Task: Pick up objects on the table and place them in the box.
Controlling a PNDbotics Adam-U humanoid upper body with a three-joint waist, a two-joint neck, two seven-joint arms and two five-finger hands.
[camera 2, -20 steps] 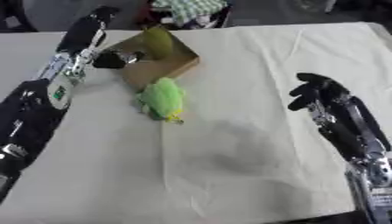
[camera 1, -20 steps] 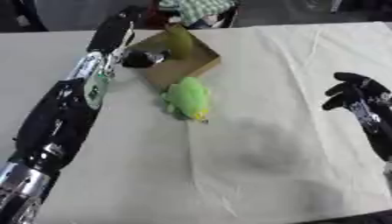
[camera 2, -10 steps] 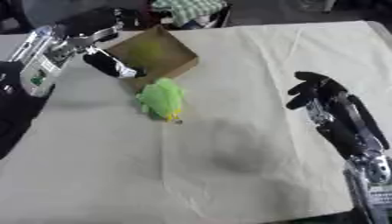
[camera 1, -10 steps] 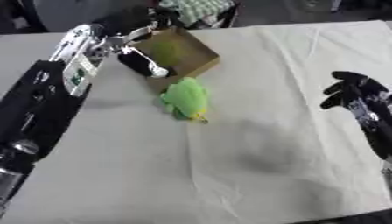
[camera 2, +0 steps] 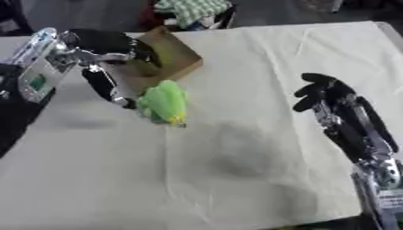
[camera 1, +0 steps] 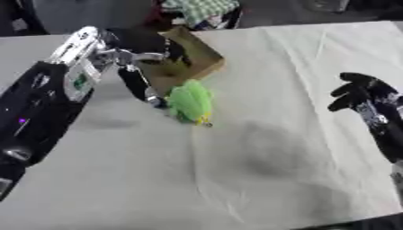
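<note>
Cardboard box (camera 1: pixel 206 63) open, contents unclear; green toy (camera 1: pixel 190 101) just beside it.

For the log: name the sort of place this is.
Probably a lab or demo workspace, not a home: a table draped in a plain cream cloth, holding only a cardboard box and a green plush toy, with cluttered dark floor and checked fabric beyond its far edge.

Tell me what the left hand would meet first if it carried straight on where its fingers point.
Probably the green plush toy: the left hand has fingers pointing down beside it, near the brown cardboard box. Depth is unclear; they might reach the white tablecloth first.
</note>
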